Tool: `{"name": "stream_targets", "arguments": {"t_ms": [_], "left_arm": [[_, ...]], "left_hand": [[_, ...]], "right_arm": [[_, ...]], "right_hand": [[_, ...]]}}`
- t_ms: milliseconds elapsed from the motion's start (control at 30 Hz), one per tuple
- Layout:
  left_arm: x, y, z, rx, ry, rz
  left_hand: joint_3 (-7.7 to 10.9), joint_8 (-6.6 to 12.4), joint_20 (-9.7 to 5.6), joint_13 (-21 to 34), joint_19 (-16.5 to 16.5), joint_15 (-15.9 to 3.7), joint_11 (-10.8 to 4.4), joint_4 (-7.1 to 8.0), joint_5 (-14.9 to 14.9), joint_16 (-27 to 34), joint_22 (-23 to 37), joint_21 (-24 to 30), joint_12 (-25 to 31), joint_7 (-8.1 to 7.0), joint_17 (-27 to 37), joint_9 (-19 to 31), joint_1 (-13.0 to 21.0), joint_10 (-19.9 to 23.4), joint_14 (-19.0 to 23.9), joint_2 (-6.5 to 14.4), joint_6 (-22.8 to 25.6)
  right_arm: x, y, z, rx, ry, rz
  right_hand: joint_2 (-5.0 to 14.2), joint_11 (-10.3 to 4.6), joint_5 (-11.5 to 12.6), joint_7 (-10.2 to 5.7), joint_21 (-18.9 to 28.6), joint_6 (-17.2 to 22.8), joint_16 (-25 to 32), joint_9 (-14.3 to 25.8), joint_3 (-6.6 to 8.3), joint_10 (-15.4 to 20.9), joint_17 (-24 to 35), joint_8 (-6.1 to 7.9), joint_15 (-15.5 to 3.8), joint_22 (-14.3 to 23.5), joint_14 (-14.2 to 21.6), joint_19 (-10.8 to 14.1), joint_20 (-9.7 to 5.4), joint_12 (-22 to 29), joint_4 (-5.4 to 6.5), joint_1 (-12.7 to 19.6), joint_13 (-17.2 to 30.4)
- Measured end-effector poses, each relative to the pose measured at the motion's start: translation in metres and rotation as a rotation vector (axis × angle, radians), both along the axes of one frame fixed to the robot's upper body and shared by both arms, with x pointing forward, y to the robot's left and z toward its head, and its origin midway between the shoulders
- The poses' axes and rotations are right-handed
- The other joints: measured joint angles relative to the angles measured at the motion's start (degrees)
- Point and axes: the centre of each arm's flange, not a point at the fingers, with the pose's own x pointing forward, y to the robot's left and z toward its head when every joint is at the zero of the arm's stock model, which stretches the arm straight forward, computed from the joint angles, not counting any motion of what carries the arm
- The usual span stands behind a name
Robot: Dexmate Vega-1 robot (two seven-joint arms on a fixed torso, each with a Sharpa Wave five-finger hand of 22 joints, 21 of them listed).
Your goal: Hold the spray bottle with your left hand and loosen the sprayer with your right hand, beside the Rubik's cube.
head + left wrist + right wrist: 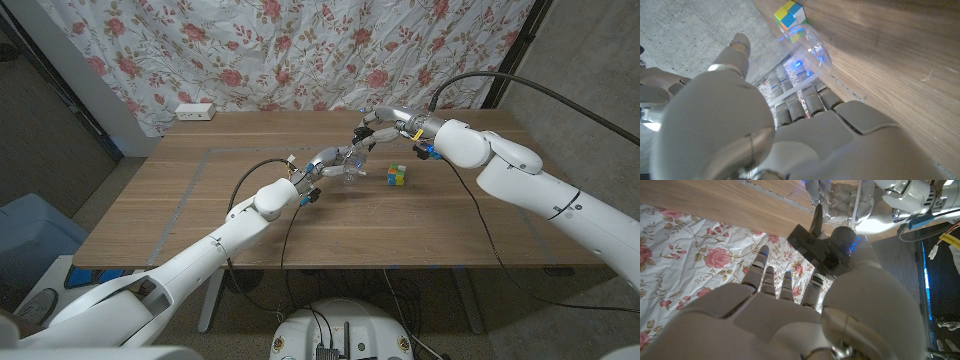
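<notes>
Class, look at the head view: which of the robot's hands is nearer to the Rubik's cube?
Right. The right hand hangs just above and beside the Rubik's cube, at the bottle's sprayer; the left hand grips the spray bottle on the bottle's far side from the cube.

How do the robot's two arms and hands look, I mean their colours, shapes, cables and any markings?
Both arms have smooth, rounded white shells with silvery grey joints. The left hand and the right hand are metallic grey with segmented fingers; small blue lights glow on them in the wrist views. A thin black cable loops along the left arm, and a thicker black cable arcs over the right arm. The right wrist carries a yellow tag and a blue connector.
</notes>
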Motion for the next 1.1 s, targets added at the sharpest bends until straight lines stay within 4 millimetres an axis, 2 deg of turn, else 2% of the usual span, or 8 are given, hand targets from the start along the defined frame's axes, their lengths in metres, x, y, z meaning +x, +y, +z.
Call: {"name": "stream_targets", "arguments": {"t_ms": [300,433,1100], "left_arm": [[-0.001,0.001,-0.001,0.003,0.001,0.001],[-0.001,0.001,-0.001,0.004,0.002,0.000],[0.000,0.002,-0.002,0.005,0.007,0.002]], "left_hand": [[0.00,0.21,0.00,-0.01,0.00,0.00,0.00,0.00,0.00,0.00,0.00,0.00,0.00,0.00,0.00,0.00,0.01,0.00,0.00,0.01,0.00],[0.00,0.21,0.00,-0.01,0.00,0.00,0.00,0.00,0.00,0.00,0.00,0.00,0.00,0.00,0.00,0.00,0.01,0.00,0.00,0.01,0.00],[0.00,0.20,0.00,-0.02,0.00,0.00,0.00,0.00,0.00,0.00,0.00,0.00,0.00,0.00,-0.01,0.00,0.01,0.00,0.00,0.01,0.00]], "right_arm": [[-0.002,-0.001,0.000,0.010,-0.004,0.002],[-0.004,-0.002,0.001,0.011,-0.006,0.001],[-0.010,-0.002,0.017,-0.018,-0.010,-0.016]], "right_hand": [[0.30,-0.75,-0.21,0.48,0.00,1.33,0.12,0.49,0.48,0.94,0.00,1.25,-0.81,0.00,0.80,0.89,-0.49,0.00,0.00,1.20,-0.11],[0.30,-1.03,-0.21,0.74,0.00,1.60,0.12,0.78,0.47,1.63,0.01,1.68,-1.01,0.00,1.00,1.30,-0.07,0.00,0.00,1.21,-0.11],[0.59,-0.82,-0.49,0.78,0.00,1.63,0.41,0.82,0.63,1.83,0.01,2.12,-1.00,0.00,1.43,1.71,-0.49,0.00,0.17,1.50,-0.10]]}}
